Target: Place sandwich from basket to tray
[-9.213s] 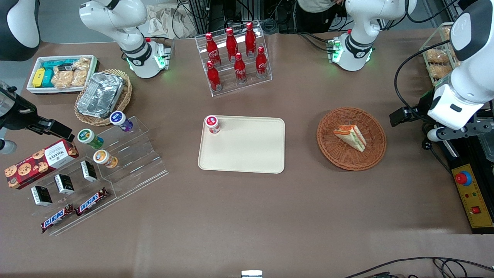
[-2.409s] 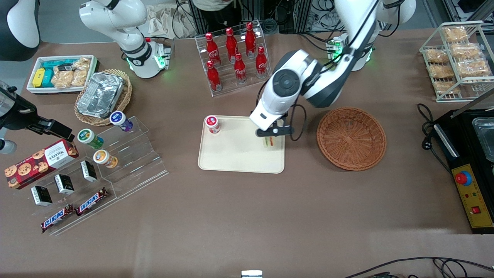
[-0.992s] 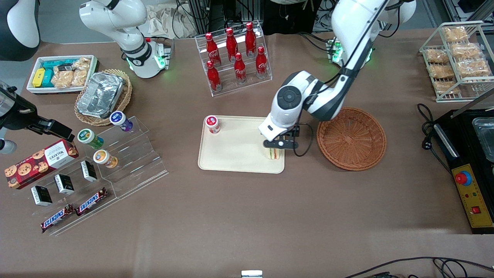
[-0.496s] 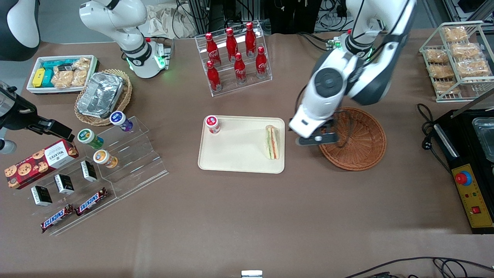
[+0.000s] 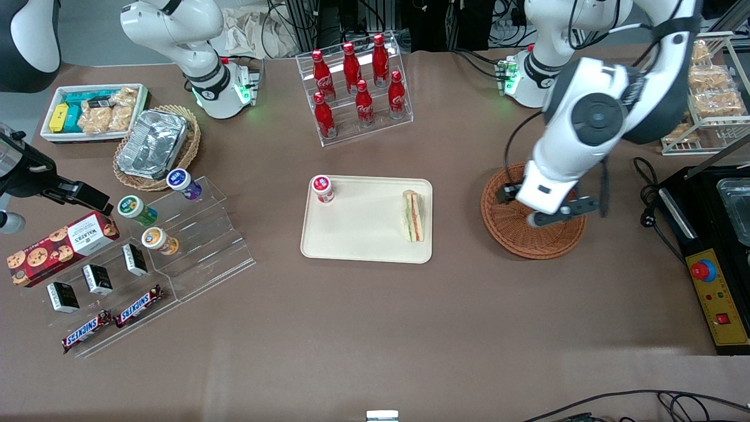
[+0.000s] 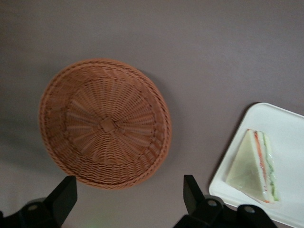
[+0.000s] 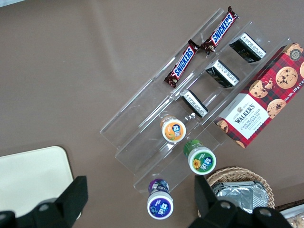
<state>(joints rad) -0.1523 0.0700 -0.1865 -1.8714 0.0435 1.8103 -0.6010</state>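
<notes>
Sandwich [image 5: 413, 215] lies on tray [image 5: 363, 234]; gripper [image 6: 128, 202], fingers apart, hovers above basket [image 5: 515, 234].

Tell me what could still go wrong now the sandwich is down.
The sandwich lies right at the tray rim nearest the basket, so a knock to the tray might tip it off. The open gripper hangs over the basket; a low sweep could snag the wicker rim.

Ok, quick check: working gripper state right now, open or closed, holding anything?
Left gripper: open, holding nothing, above the basket. The sandwich lies on the tray.
</notes>
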